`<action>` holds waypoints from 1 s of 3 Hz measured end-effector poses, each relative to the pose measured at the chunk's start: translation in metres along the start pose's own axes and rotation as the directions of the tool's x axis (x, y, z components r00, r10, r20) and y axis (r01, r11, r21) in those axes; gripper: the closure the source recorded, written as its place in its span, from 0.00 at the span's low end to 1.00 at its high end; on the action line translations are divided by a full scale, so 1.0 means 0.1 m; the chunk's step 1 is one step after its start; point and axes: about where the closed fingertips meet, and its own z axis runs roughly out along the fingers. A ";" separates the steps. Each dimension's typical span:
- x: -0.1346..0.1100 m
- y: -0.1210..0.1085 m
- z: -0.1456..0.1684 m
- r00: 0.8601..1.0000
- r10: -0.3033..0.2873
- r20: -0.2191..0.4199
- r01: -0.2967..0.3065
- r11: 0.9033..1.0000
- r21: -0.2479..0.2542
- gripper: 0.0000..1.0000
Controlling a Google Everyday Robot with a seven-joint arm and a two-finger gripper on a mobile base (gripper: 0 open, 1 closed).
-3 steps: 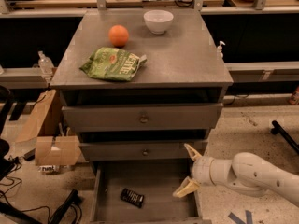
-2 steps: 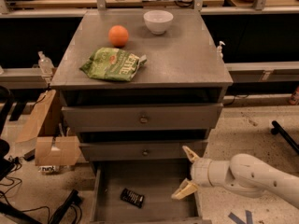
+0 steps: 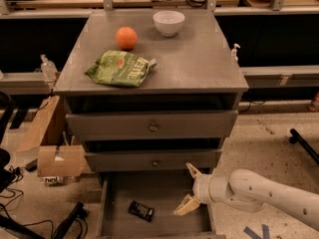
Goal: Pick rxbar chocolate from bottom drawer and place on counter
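1. The bottom drawer (image 3: 113,190) of the grey cabinet is pulled out, and I can see straight down onto its plain floor.
2. The rxbar chocolate (image 3: 141,210) lies flat on that floor, a little left of the middle and towards the front edge, turned at a slight angle. Nothing touches it.
3. The claw (image 3: 189,189) hangs over the right side of the open drawer, just under the front of the middle drawer (image 3: 152,160). Its two pale fingers are spread wide apart, one pointing up and one down, with nothing between them. It is near the bar, to the bar's right, but clear of it.
4. The white arm (image 3: 259,190) reaches in from the lower right, low over the speckled floor.
5. The top drawer (image 3: 152,126) and the middle drawer are both partly pulled out, each with a small knob at the centre.
6. On the tabletop (image 3: 199,59) there is a crinkled green chip bag (image 3: 121,68) near the front left, an orange (image 3: 126,37) just behind it, and a white bowl (image 3: 168,22) at the back, right of the orange.
7. A cardboard box (image 3: 55,158) with open flaps stands on the ground left of the cabinet.
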 end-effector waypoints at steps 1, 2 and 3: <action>0.32 0.07 0.61 0.997 0.059 0.038 -0.058 0.998 -0.034 0.00; 0.68 0.18 1.18 0.992 0.117 0.054 -0.113 0.991 -0.076 0.00; 0.90 0.31 1.60 0.992 0.118 0.034 -0.114 0.988 -0.109 0.00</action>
